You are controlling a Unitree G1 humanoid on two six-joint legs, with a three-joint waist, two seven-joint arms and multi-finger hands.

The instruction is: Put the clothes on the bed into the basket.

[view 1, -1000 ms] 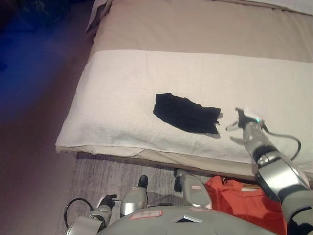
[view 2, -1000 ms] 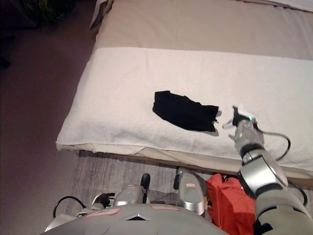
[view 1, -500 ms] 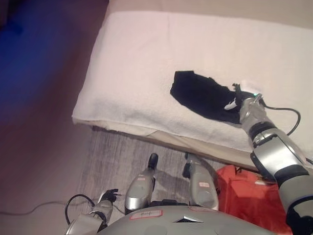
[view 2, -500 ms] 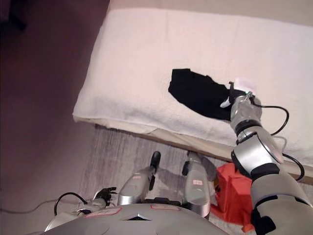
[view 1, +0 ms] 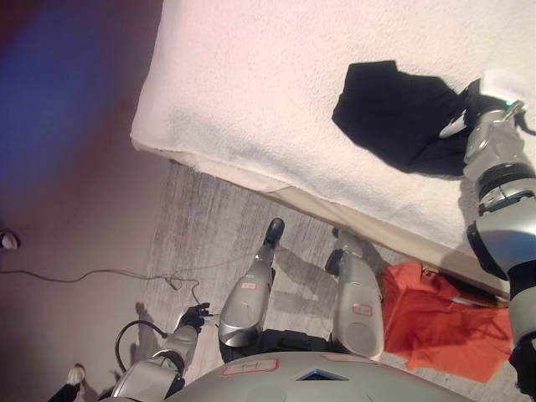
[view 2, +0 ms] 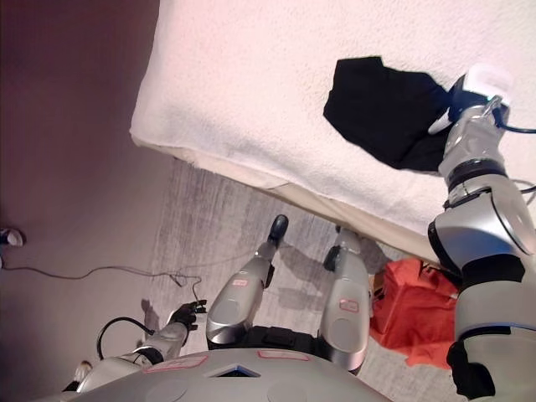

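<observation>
Red-edged labels with marks on my body and legs; no readable text, nos. or signs elsewhere. Bed cover [view 1: 251, 75], black garment [view 1: 394, 113], orange cloth [view 1: 440, 322] on floor: all w/o print.

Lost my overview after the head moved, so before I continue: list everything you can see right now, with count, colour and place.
Black garment: one, black, lying on the bed near its front edge, at the right of the view.
Bed: one, covered in white terry cloth, filling the upper part of the view.
Orange item: one, orange fabric, on the floor below the bed's edge at lower right; whether it is the basket cannot be told.
Floor covering: grey, woven look, beside the bed.
Thin cord: one, dark, trailing over the floor at left.
Right hand: white and dark, at the garment's right edge; its fingers are hidden against the black cloth.
Left hand: dark, low over the floor at lower left, idle.
</observation>
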